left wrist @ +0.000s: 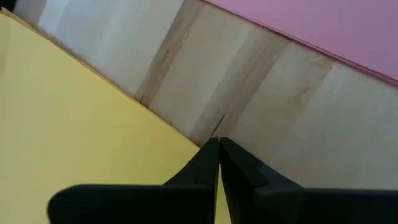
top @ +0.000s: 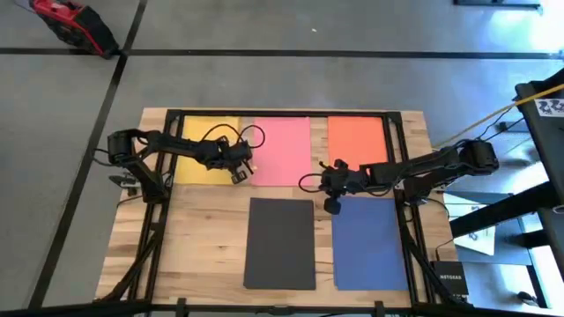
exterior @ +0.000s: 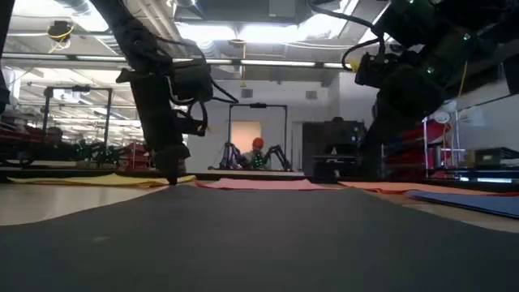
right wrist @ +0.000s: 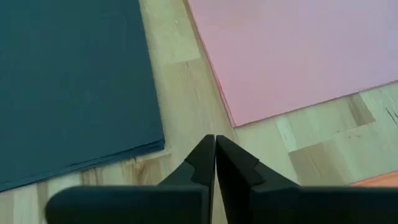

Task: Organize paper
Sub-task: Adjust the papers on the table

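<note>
Five sheets of paper lie flat on the wooden tabletop (top: 203,238) in the high view: a yellow sheet (top: 201,141), a pink sheet (top: 282,150) and an orange sheet (top: 357,139) side by side across the upper middle of the frame, with a black sheet (top: 280,243) and a dark blue sheet (top: 370,243) below them in the lower centre and lower right. The left gripper (top: 239,176) sits left of centre at the lower right corner of the yellow sheet, its fingers (left wrist: 200,163) pressed together with the tips at the paper's edge. The right gripper (top: 332,205) sits right of centre over bare wood between the pink, black and dark blue sheets, its fingers (right wrist: 203,155) also clenched together, grasping nothing.
</note>
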